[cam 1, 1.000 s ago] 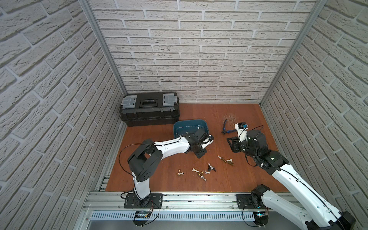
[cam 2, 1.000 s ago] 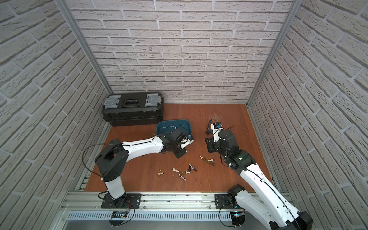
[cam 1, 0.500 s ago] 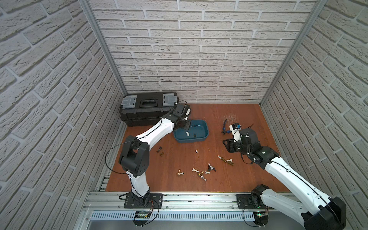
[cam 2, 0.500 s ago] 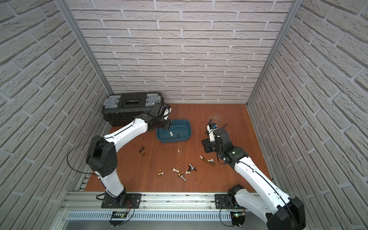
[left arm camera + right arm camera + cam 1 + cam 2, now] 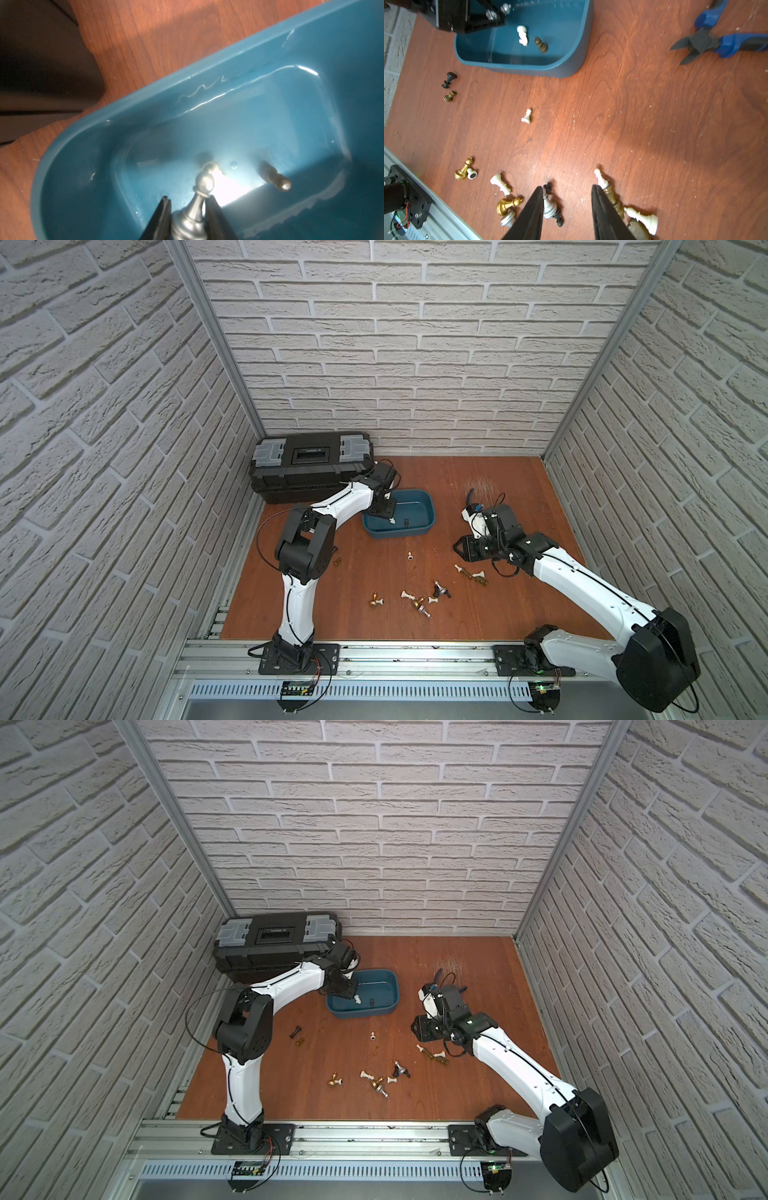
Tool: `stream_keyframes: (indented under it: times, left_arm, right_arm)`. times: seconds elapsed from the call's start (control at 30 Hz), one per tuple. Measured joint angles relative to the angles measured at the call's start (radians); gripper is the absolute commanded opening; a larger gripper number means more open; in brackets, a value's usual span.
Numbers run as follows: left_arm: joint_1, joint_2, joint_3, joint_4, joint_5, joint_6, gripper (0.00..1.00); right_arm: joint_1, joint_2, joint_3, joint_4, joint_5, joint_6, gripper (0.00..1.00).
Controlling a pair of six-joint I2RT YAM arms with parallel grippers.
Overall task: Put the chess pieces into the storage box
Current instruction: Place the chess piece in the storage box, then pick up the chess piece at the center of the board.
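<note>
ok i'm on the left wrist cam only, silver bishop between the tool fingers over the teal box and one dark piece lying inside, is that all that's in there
Observer: No, past your silver bishop a white chess piece also lies in the storage box, right beside the dark chess piece.
Operator: how many still out on the table
Observer: More than ten chess pieces, most tipped over, scattered on the wooden table between the box and the arm bases.
Operator: and the right tool
Observer: The right tool is open and empty, hovering over the cluster nearest the right arm.
</note>
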Motion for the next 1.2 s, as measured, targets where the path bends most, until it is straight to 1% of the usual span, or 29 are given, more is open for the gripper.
stream_keyframes:
  times: [0.07, 0.17, 0.23, 0.3, 0.43, 0.53, 0.67, 0.77, 0.9, 1.07, 1.2]
  left_arm:
    - [-0.002, -0.004, 0.0, -0.001, 0.0, -0.001, 0.49]
    - [-0.01, -0.028, 0.0, -0.008, 0.0, -0.002, 0.5]
    - [-0.019, -0.061, -0.001, -0.016, -0.002, -0.003, 0.49]
    - [-0.033, -0.122, -0.02, -0.013, -0.011, -0.01, 0.5]
    - [-0.062, -0.309, -0.132, -0.006, -0.026, -0.044, 0.5]
    - [-0.087, -0.455, -0.244, -0.005, -0.03, -0.086, 0.5]
    - [-0.13, -0.589, -0.393, -0.019, -0.035, -0.15, 0.5]
    - [-0.16, -0.661, -0.488, -0.04, -0.044, -0.2, 0.5]
    - [-0.179, -0.79, -0.598, -0.059, -0.072, -0.259, 0.5]
    - [-0.149, -0.944, -0.673, -0.081, -0.124, -0.304, 0.5]
    - [-0.107, -1.028, -0.718, -0.086, -0.145, -0.317, 0.5]
  right_arm:
    - [0.005, 0.0, 0.008, -0.023, -0.003, -0.004, 0.44]
    - [0.018, -0.003, 0.026, -0.056, -0.003, -0.012, 0.44]
    - [0.035, -0.014, 0.033, -0.078, -0.002, -0.018, 0.44]
    - [0.062, -0.034, 0.033, -0.103, 0.002, -0.021, 0.44]
    - [0.133, -0.064, 0.033, -0.151, 0.013, -0.022, 0.43]
    - [0.181, -0.069, 0.029, -0.172, 0.031, -0.021, 0.4]
    - [0.23, -0.055, 0.012, -0.172, 0.046, -0.017, 0.37]
    - [0.259, -0.003, 0.012, -0.147, 0.052, -0.011, 0.37]
    - [0.312, 0.113, 0.028, -0.094, 0.062, 0.001, 0.42]
    - [0.372, 0.29, 0.123, -0.021, 0.114, 0.002, 0.43]
    - [0.383, 0.378, 0.181, 0.038, 0.172, -0.002, 0.43]
